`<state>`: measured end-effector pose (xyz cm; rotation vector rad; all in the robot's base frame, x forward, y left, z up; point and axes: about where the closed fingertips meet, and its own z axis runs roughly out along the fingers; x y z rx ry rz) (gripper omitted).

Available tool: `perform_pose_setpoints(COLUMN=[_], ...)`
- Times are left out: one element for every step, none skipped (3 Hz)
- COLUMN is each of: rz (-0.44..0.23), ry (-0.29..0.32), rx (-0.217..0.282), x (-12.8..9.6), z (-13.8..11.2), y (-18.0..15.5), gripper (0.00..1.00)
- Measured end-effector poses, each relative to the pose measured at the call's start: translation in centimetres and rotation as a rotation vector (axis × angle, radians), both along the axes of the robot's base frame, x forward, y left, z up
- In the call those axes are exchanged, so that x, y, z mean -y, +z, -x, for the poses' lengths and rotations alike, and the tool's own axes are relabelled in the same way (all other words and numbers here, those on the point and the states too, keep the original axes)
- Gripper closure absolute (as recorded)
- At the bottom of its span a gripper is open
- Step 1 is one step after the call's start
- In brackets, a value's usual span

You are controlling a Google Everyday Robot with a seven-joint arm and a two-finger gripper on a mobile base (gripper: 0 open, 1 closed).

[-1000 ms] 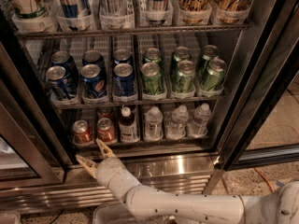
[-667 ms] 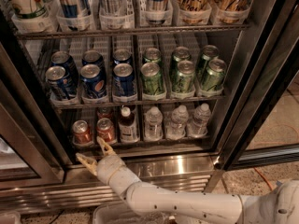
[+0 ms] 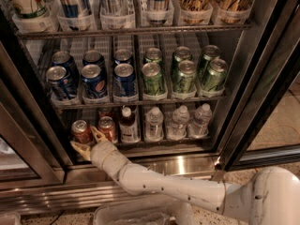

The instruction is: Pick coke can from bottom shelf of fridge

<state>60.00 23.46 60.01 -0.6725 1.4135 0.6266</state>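
Two red coke cans stand at the left of the bottom shelf point(image 3: 154, 142) of the fridge point(image 3: 243, 78): one coke can point(image 3: 81, 130) at the far left and a second point(image 3: 107, 127) beside it. My gripper point(image 3: 89, 142) is open just in front of the shelf edge, at the foot of the left can. One tan finger point(image 3: 98, 134) points up between the two cans. The other finger point(image 3: 79, 149) lies lower left, below the left can. Neither finger holds anything. The white arm point(image 3: 159, 184) reaches in from the lower right.
A dark bottle point(image 3: 127, 124) and three clear water bottles point(image 3: 178, 122) fill the rest of the bottom shelf. Blue cans point(image 3: 93, 81) and green cans point(image 3: 183, 74) stand on the rack above. A dark door frame point(image 3: 28, 135) is at left, and the open door's frame point(image 3: 262, 88) at right.
The gripper has moved forward towards the left coke can. The cans and bottles have not moved.
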Motion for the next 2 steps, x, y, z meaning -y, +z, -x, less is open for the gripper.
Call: perform_pose_setpoints(rz=[0.006, 0.010], ry=[0.006, 0.019], rx=[0.001, 0.001], x=[-0.62, -1.27], z=[-0.62, -1.29], y=[-0.28, -0.24], gripper=[0.36, 0.35])
